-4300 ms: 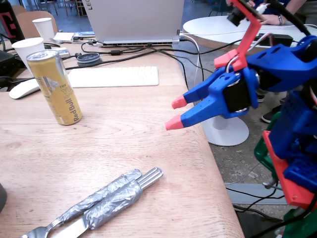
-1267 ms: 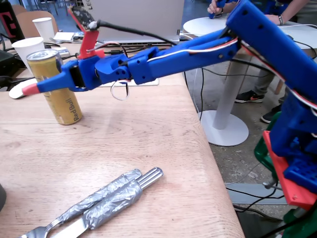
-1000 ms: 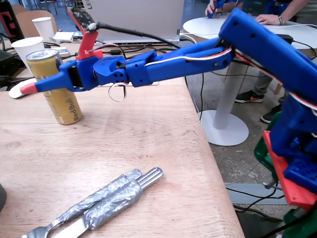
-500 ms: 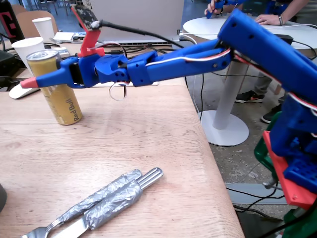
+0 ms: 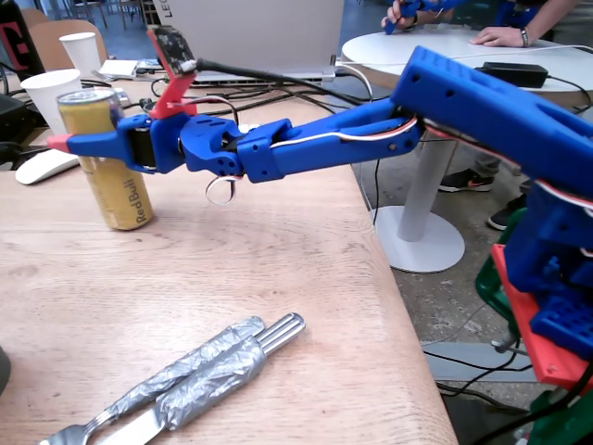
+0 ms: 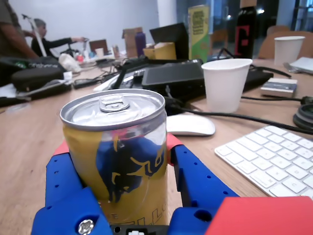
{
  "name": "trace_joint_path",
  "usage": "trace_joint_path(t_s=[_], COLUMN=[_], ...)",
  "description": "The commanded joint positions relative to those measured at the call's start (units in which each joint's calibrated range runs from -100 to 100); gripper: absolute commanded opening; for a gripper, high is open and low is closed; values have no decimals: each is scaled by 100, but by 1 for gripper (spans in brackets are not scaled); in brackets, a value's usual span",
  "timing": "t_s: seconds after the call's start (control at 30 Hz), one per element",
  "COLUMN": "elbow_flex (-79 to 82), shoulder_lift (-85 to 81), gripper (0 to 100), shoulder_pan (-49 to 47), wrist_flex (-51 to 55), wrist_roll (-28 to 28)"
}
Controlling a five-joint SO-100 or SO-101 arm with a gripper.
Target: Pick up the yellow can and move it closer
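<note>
- Standing near the left edge of the fixed view, the yellow can (image 5: 104, 158) rests upright on the wooden surface (image 5: 232, 269), with the gripper (image 5: 67, 142) now level with its upper part; half a second earlier the gripper sat a touch lower and the can's top looked slightly tilted, so the reach has settled into a squarer hold.
- Seen from the wrist view, the yellow can (image 6: 117, 152) fills the space between the two blue fingers (image 6: 195, 181), whose red tips show at either side of it; the jaws stand around the can and appear pressed to its sides, though firm contact cannot be confirmed, and the can's base looks not yet lifted.
- Judged against the task, the approach reads as finished and the lift toward the robot's side of the surface is the step in hand.
- Dark "Red Bull" lettering runs up the can's lower side in the fixed view; a dark blue bull emblem shows on the gold body in the wrist view, above partial letters too cut off to read.
- Further right in the wrist view stand a white paper cup (image 6: 226, 84), a white mouse (image 6: 190, 125) and a white keyboard (image 6: 274, 156); a green-yellow drink container behind carries text too small to read.
- Lying in the foreground of the fixed view, a fork and knife with taped handles (image 5: 185, 380) sit well apart from the can.
</note>
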Motion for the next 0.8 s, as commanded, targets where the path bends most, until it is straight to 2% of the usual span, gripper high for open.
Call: trace_joint_path(t_s=[0.0, 0.23, 0.37, 0.57, 0.77], elbow_flex=[-295, -201, -191, -201, -191], shoulder_lift=[-111, -163, -197, -1466, -2247], gripper=[23, 23, 23, 23, 23], shoulder_pan=[-37, -155, -595, -595, -697], wrist_flex=[-85, -77, 87, 3240, 4898], wrist_roll=[-24, -24, -24, -83, -83])
